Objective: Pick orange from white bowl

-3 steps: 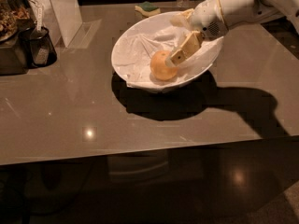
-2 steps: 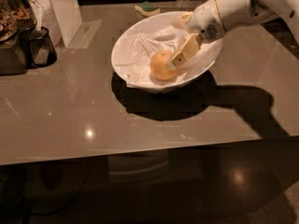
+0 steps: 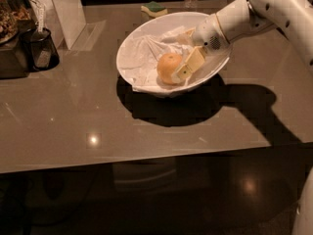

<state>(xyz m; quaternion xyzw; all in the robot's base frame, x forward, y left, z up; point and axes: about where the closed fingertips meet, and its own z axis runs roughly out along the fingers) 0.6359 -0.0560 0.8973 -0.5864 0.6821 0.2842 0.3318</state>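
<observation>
Dim w/ table glare; gripper in bowl throws shadow.

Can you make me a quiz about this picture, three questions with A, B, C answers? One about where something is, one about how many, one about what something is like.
1. Where is the gripper?
A. In the bowl, beside the orange
B. High above the bowl
C. Far from the bowl

2. How many oranges are there?
A. Three
B. One
C. None

3. The orange is:
A. Sliced
B. Peeled
C. Whole

Answers:
1 A: it reaches inside the bowl, right next to the orange.
2 B: just one lies on the cloth.
3 C: its skin is round and unbroken.
</observation>
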